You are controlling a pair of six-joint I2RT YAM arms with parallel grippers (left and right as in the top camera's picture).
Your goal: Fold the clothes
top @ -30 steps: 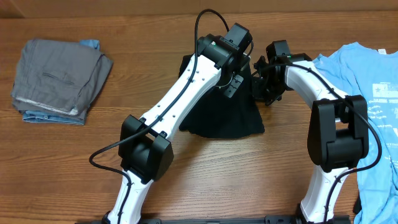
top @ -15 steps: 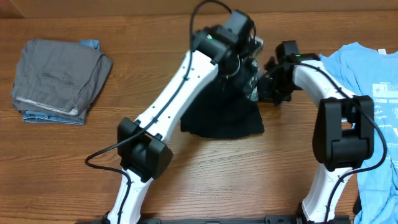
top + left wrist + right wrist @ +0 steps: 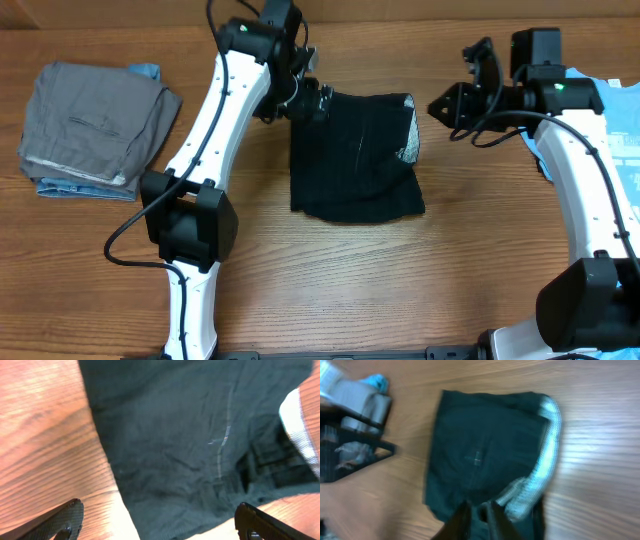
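The clothes' black shirt [image 3: 350,155] lies folded on the wooden table, a pale inner patch [image 3: 408,148] showing at its right edge. My left gripper [image 3: 314,100] hovers at the shirt's top-left corner. In the left wrist view this gripper [image 3: 159,510] is open wide over the black shirt [image 3: 200,435], holding nothing. My right gripper [image 3: 447,105] hangs off the shirt's top-right corner, apart from it. In the blurred right wrist view its fingers [image 3: 492,517] stand slightly apart above the shirt [image 3: 480,445], empty.
A grey folded garment [image 3: 95,125] rests on a light blue piece [image 3: 148,70] at the far left. A light blue printed T-shirt [image 3: 612,150] is spread at the right edge, under my right arm. The table's far edge runs just behind the shirt.
Both arms have drawn apart from over the black shirt, left arm to the left, right arm to the right. The left gripper opened wide and the right began opening. The shirt now lies uncovered.
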